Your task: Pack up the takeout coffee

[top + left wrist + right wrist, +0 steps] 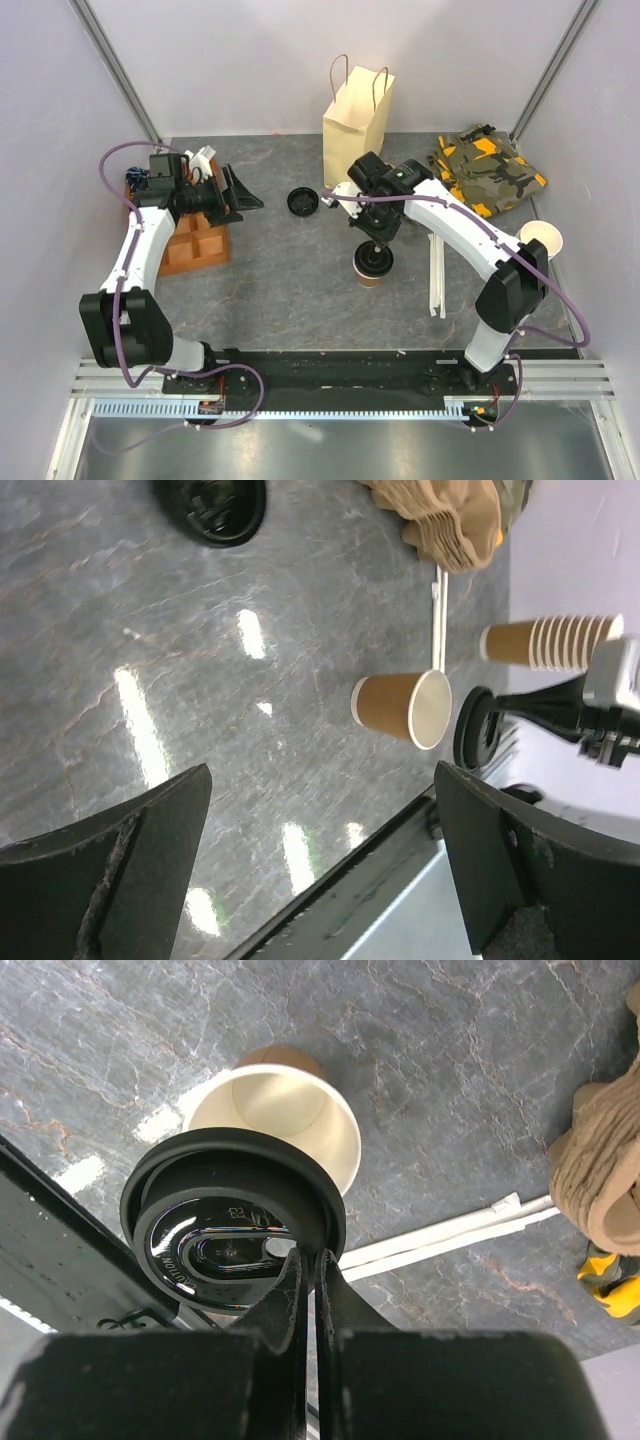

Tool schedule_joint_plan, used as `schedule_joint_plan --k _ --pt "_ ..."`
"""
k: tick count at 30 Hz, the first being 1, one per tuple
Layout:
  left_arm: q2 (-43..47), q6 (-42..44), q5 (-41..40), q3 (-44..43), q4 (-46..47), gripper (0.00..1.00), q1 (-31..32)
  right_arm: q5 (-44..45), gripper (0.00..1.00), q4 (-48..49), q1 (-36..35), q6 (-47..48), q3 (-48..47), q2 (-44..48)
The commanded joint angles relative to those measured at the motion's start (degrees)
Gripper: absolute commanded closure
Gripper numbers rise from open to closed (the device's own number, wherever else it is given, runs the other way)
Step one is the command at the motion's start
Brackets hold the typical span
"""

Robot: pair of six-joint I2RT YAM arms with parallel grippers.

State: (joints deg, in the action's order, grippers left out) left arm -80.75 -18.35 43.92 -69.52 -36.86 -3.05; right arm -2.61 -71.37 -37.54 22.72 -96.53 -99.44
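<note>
Grey table (280,290), centre: right gripper (310,1270) pinches lid (215,1230) by rim just above open cup (290,1120), apparently for capping; left gripper (322,780), far left, spread wide, idle.

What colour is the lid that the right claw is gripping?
The lid is glossy black; the right wrist view shows it best.

The brown paper cup (285,1125) stands upright on the desk (450,1080), its mouth open and its inside pale. Its black plastic lid (230,1220) hangs just above the mouth, unseated and offset to one side, its rim pinched by the right hand (308,1265).
</note>
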Motion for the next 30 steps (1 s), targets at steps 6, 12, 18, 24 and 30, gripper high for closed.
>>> schedule_joint_plan --k 6,12,18,24,30 --pt "0.07 -4.59 8.37 1.67 3.73 0.00 -0.82 3.65 1.00 5.19 -0.52 -1.19 0.46 -2.51" --pt "-0.28 -4.94 8.37 1.40 3.99 0.00 -0.82 4.19 1.00 5.98 -0.52 -1.27 1.08 -3.48" --pt "-0.37 -4.85 8.64 1.66 4.17 0.00 -0.73 4.46 1.00 6.95 -0.61 -1.36 3.10 -3.39" --pt "-0.46 -5.03 8.64 1.75 4.52 0.01 -0.73 4.37 1.00 7.39 -0.61 -1.45 3.98 -3.48" --pt "-0.64 -5.03 8.29 1.84 4.60 0.01 -0.82 4.02 1.00 8.62 -0.69 -1.89 4.77 -3.48"
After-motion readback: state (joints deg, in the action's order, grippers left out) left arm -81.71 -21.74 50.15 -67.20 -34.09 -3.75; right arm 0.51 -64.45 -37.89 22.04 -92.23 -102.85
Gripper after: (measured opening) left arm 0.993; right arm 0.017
